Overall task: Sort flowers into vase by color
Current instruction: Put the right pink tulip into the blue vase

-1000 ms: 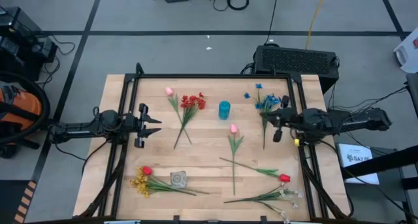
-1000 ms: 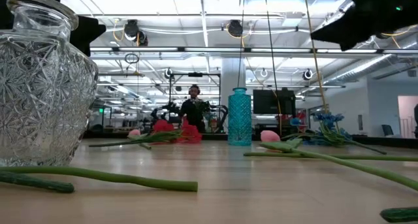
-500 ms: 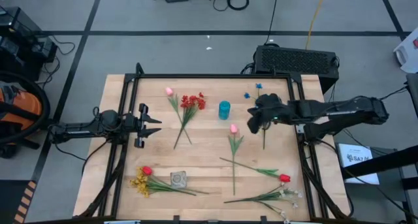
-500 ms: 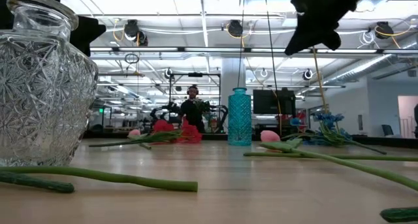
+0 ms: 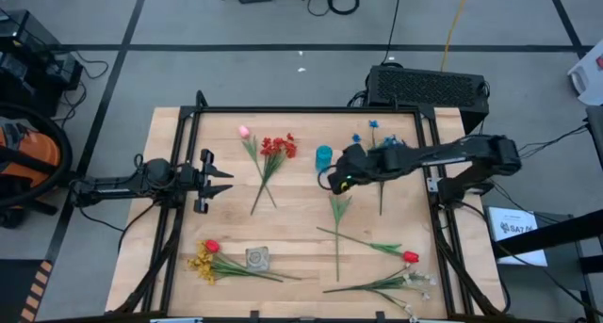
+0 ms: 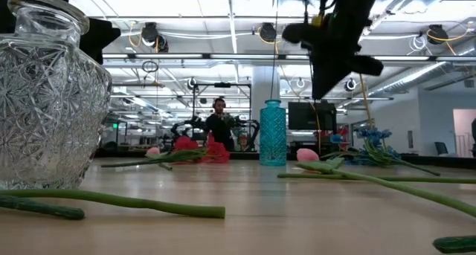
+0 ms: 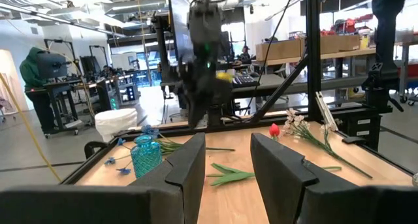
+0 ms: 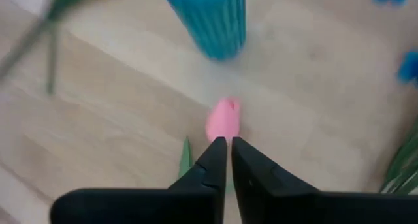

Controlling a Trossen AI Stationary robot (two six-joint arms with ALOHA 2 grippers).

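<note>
the right gripper (image 5: 332,181) hangs over the middle of the pale wooden table (image 5: 301,224), just beside the small teal ribbed glass vase (image 5: 323,157) and above the head of a pink tulip on a long green stem (image 8: 224,120). in the right wrist view its two dark fingers (image 8: 210,160) stand nearly together, with only a thin slit between the tips, and nothing is held between them; the pink bloom lies on the wood just past the tips. in the low view the gripper is well above the table surface, next to the teal vase (image 6: 272,132).

the left gripper (image 5: 222,181) waits at the left side of the table, its jaws partly open and holding nothing, as the left wrist view shows by the clear gap between its fingers (image 7: 189,165).

the flowers lie scattered on the wood. a red cluster on a green stem (image 5: 276,149) and a second pink tulip (image 5: 245,132) lie crossing each other left of the teal vase. a blue spray (image 5: 377,146) lies under the right arm near the far right corner. a red tulip (image 5: 409,257) and a bunch of small white blooms (image 5: 415,283) lie at the near right. a yellow bunch (image 5: 201,264) with another red tulip (image 5: 211,246) lies at the near left, beside a clear cut-glass vase (image 5: 257,258), which looms large in the low view (image 6: 46,99). a person (image 6: 220,125) stands in the room beyond the table.
</note>
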